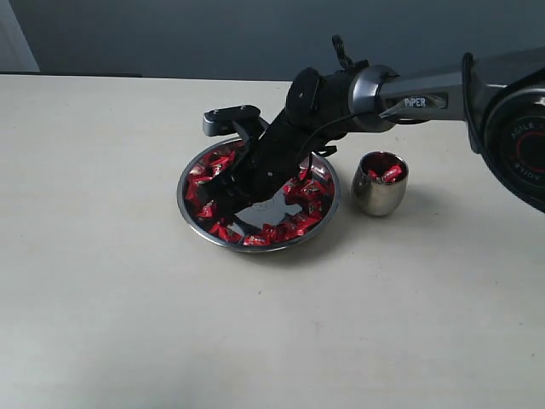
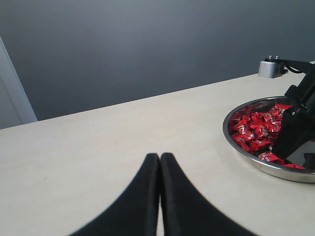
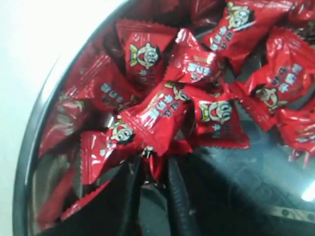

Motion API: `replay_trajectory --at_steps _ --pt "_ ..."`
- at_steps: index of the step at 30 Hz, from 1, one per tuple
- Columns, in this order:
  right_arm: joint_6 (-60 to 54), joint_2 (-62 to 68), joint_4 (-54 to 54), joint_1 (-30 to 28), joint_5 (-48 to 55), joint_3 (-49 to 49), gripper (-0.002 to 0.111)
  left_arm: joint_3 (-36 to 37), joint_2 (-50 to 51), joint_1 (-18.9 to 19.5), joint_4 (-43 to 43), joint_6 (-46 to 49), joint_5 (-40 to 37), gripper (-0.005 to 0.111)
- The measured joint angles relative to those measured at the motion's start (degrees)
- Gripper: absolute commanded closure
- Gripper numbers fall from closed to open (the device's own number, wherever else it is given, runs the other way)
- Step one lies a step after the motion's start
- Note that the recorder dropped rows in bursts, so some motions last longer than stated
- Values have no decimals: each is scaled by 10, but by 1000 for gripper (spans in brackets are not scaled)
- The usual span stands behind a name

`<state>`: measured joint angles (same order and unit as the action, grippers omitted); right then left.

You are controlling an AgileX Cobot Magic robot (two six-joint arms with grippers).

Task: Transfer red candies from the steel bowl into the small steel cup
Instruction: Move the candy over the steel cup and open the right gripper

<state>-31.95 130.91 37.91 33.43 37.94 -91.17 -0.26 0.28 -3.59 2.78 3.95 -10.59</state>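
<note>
Exterior view: a pale table [image 1: 128, 324] w/ a wide steel bowl [image 1: 334, 204] near the middle and the small steel cup [image 1: 379, 196] standing apart from it, at the bowl's 3 o'clock. Red candies [image 1: 294, 228] ring the inside of the bowl, with a bare mirror patch of the bottom in the middle. A few more red-wrapped pieces sit in the cup, visible at its mouth.

The right arm comes in from 2 o'clock, reaches across the middle and slants down into the bowl. The right gripper [image 1: 217, 204] has its tips low among the candies on the bowl's 9 o'clock side. In the right wrist view its two dark fingers [image 3: 179, 196] sit close together, closing on the crimped end of a red candy [image 3: 153, 118] – its wrapper shows a small cartoon face, and others lie packed around it against the bowl's wall.

Left wrist view: the left gripper [image 2: 160, 156] hangs over bare table, fingers pressed flat together w/ nothing between them – the bowl is well off to one side. It doesn't show in the exterior view.
</note>
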Motion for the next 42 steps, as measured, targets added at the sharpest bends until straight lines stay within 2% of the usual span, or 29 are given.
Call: replay_trajectory --at_steps 2,10,16,20,26,32,42 --pt "0 -2 0 0 2 0 109 0 0 0 0 0 0 105" --pt "-1 -54 -59 0 23 0 109 0 0 0 0 0 0 105" --pt "69 -101 -180 -8 53 0 109 0 0 0 0 0 0 105" --pt "137 -140 -254 -46 81 0 109 0 0 0 0 0 0 105" --pt "160 -194 -272 -127 156 0 109 0 0 0 0 0 0 105" --pt "163 -205 -281 -181 242 0 109 0 0 0 0 0 0 105" --pt "163 -200 -283 -192 272 0 109 0 0 0 0 0 0 105"
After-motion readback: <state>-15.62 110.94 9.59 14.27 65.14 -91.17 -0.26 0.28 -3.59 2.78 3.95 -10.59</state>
